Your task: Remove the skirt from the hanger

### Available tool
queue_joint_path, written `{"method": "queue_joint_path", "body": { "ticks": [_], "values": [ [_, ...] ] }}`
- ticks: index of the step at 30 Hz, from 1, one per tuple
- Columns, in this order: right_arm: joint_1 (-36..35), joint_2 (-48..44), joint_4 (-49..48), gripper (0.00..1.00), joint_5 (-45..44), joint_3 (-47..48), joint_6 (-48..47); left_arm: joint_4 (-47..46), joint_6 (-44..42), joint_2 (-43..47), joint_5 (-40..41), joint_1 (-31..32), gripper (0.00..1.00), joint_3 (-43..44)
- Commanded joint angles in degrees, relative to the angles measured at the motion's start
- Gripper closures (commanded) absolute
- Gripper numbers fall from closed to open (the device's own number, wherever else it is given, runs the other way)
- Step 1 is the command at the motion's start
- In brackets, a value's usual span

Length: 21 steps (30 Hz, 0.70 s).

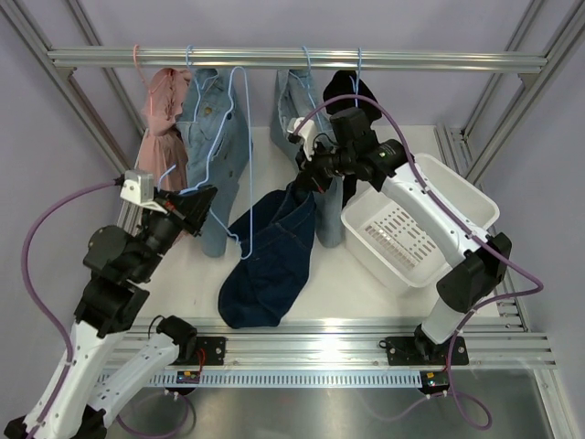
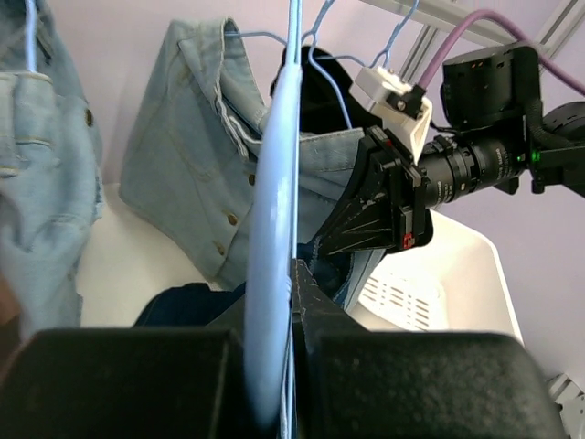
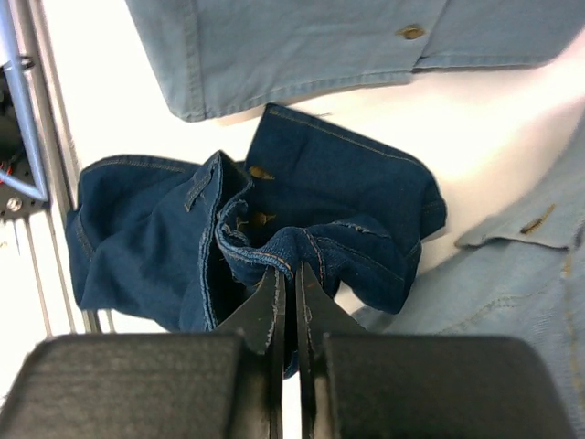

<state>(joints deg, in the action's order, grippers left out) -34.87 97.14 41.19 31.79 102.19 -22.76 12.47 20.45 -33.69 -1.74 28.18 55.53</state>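
The dark blue denim skirt [image 1: 270, 251] hangs from my right gripper [image 1: 309, 179], which is shut on its waistband; its lower part lies on the white table. In the right wrist view the skirt [image 3: 329, 197] bunches at my closed fingertips [image 3: 285, 274]. My left gripper [image 1: 203, 203] is shut on the light blue wire hanger [image 1: 233, 155], which stands upright and free of the skirt. In the left wrist view the hanger [image 2: 274, 229] runs up between the jaws, with the skirt [image 2: 187, 306] below.
A rail [image 1: 292, 58] across the back carries a pink garment [image 1: 164, 114], a light denim shirt [image 1: 215, 137], light jeans [image 1: 297, 110] and a black garment [image 1: 352, 91]. A white plastic basket [image 1: 448, 197] sits at the right under my right arm.
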Motion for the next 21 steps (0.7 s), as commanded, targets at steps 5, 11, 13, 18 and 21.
{"method": "queue_joint_path", "body": {
  "ticks": [5, 11, 13, 18, 21],
  "values": [
    [0.0, -1.1, 7.8, 0.63, 9.4, -0.5, -7.7, 11.2, -4.3, 6.0, -0.8, 0.2, 1.0, 3.8],
    [0.0, -7.6, 16.1, 0.27, 13.5, 0.5, -16.2, 19.3, -5.9, 7.1, -7.9, 0.2, 1.0, 2.8],
    [0.1, -11.6, 21.1, 0.23, 15.7, 0.0, -21.6, 20.0, -6.6, 6.7, -12.0, 0.2, 1.0, 2.7],
    [0.8, -21.9, 28.8, 0.23, 16.6, -5.4, -34.3, 18.9, -5.9, 2.2, -24.6, 0.2, 1.0, 4.1],
    [2.3, -28.6, 31.0, 0.24, 15.5, -6.9, -36.9, 16.3, -4.4, 0.1, -30.1, 0.4, 1.0, 4.5]
  ]
}}
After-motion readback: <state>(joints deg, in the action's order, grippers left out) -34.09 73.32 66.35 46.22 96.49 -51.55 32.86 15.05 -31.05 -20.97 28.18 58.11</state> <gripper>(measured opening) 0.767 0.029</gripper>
